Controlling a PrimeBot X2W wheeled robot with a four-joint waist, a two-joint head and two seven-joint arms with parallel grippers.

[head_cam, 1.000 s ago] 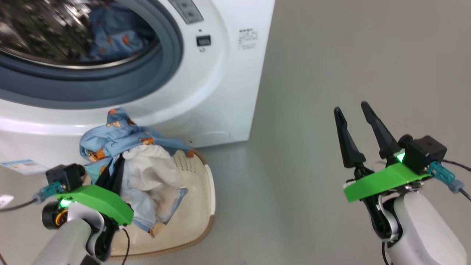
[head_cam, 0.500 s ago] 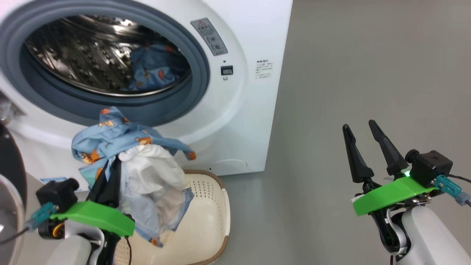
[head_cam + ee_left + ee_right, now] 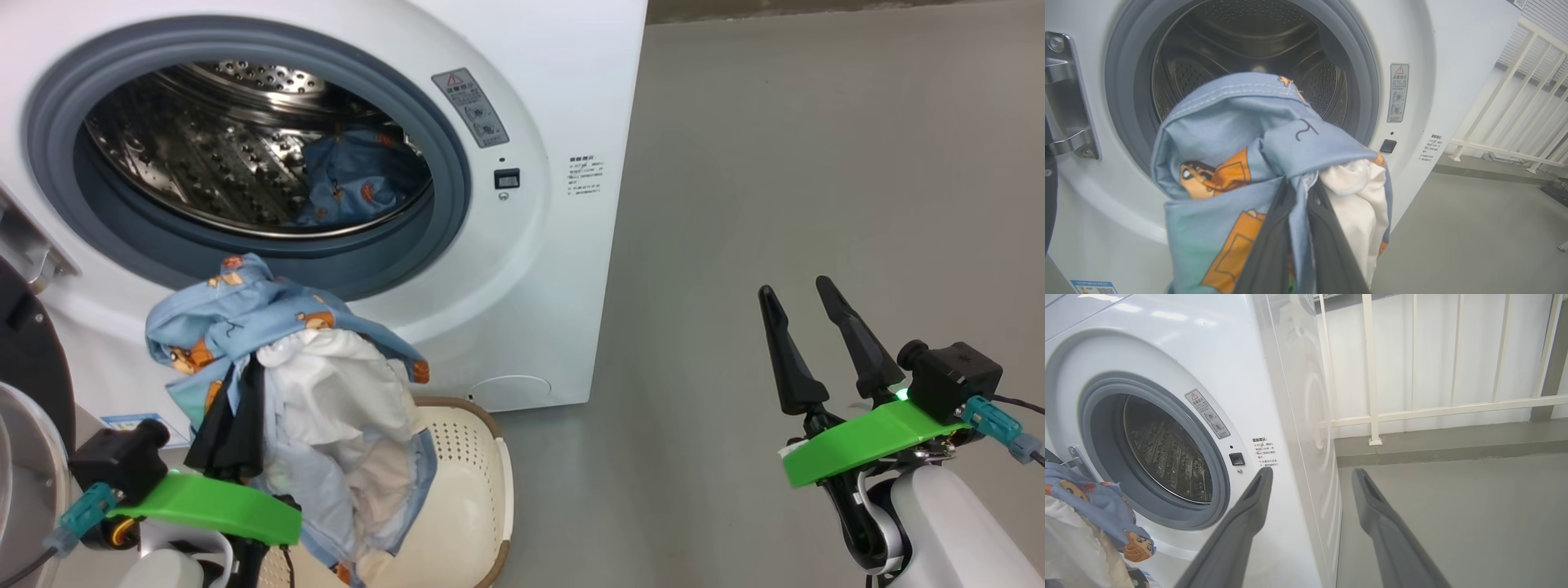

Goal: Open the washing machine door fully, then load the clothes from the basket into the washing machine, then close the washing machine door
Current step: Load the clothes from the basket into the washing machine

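Clothes (image 3: 326,408) are hanging bunched from the left gripper (image 3: 235,408), which is pinching them tight above the basket (image 3: 494,457) in the head view; the washing machine (image 3: 563,245) is gaping just beyond and above, one garment (image 3: 359,175) already lying in its drum (image 3: 204,155). Along the left wrist view, the clothes are sitting straight before the drum mouth, folds drooping downward, so the push is looking forward and slightly up. In the right wrist view, the right gripper (image 3: 1311,470) is idling spread wide and empty, well off to the right, farther from the load.
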